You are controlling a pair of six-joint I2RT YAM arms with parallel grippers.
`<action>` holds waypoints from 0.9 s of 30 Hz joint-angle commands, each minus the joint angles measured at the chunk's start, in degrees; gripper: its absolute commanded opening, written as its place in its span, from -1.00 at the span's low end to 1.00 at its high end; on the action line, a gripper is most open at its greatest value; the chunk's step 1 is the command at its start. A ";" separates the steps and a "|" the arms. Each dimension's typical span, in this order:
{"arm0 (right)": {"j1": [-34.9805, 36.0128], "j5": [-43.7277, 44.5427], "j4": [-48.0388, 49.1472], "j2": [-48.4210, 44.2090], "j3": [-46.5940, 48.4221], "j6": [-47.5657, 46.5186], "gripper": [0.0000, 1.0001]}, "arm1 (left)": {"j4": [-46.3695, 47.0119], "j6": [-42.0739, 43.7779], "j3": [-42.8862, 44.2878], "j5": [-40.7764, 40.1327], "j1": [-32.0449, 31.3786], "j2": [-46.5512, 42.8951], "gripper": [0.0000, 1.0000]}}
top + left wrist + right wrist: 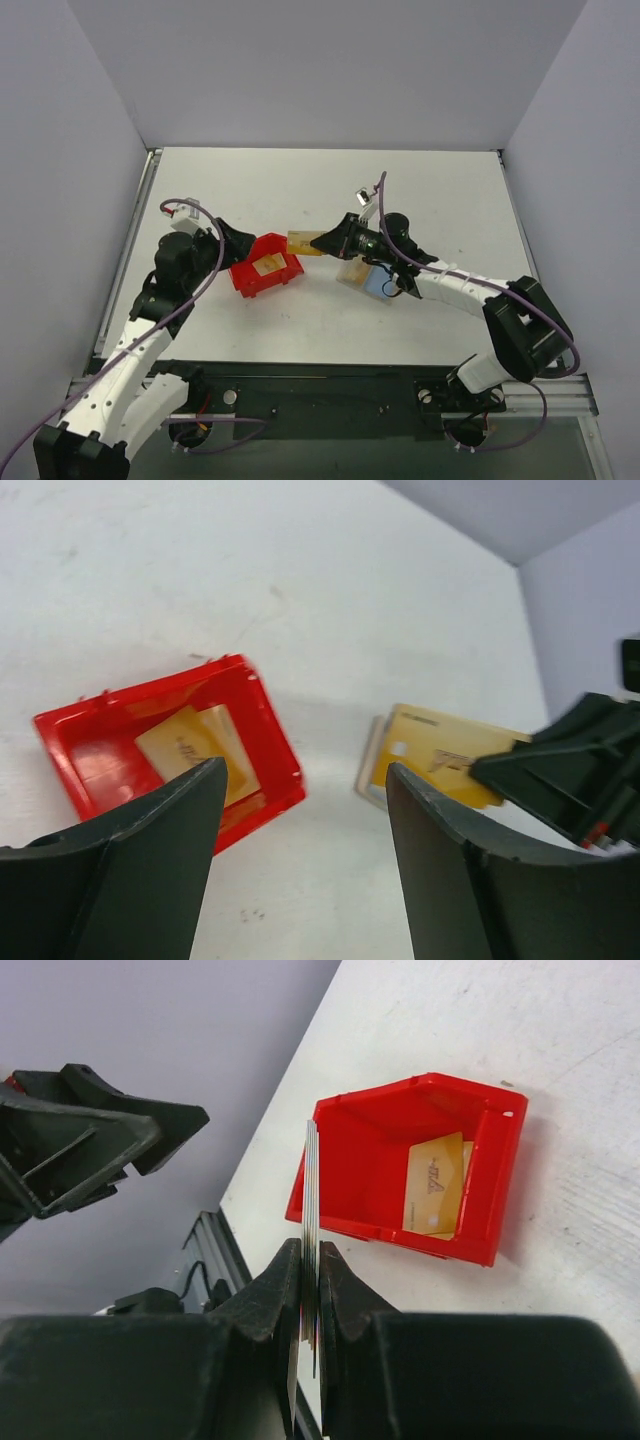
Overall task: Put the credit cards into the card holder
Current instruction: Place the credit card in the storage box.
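Pinching a small stack of credit cards [303, 241] tight in my right claw [310, 1256], its long axis running 9-to-3 in the top view, I note the card holder [355, 273] lies close at 4 o'clock from it; left claw [305, 780] gapes wide by the red bin [266, 272].

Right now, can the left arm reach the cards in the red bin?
Probably yes: the left fingers are open close by the open-topped red bin, and nothing covers the cards.

Red plastic bin [284, 279] on white table [300, 190]
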 commanded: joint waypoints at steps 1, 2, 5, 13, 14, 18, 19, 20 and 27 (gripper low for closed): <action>-1.06 -6.39 14.88 1.84 0.03 10.44 -1.00 | 13.93 -5.56 -4.02 10.83 0.06 -4.58 0.50; -1.32 -7.43 16.13 2.80 0.12 11.51 -1.00 | 14.75 -6.62 -4.46 11.46 0.06 -4.67 0.51; -1.93 -9.29 23.32 4.74 0.56 17.73 -1.00 | 18.00 -7.94 -6.04 13.74 0.06 -3.80 0.52; -2.20 -13.33 33.98 9.40 1.96 26.72 -1.00 | 27.05 -12.24 -8.95 17.53 -0.03 -1.86 0.54; -2.11 -13.51 34.07 9.75 2.14 26.81 -1.00 | 27.76 -12.60 -9.30 17.62 -0.03 -1.51 0.54; -1.93 -14.12 34.86 10.02 2.58 27.78 -1.00 | 33.20 -14.71 -10.09 19.54 -0.12 -0.02 0.55; -1.85 -14.30 35.30 10.28 2.67 28.21 -1.00 | 33.83 -15.23 -10.18 19.64 -0.21 0.42 0.54; -1.85 -14.39 35.56 10.37 2.75 28.65 -1.00 | 34.88 -15.41 -10.35 20.16 -0.38 1.12 0.54; -1.67 -15.09 39.78 12.47 3.54 32.17 -1.00 | 37.79 -16.29 -10.97 20.43 -2.75 3.50 0.50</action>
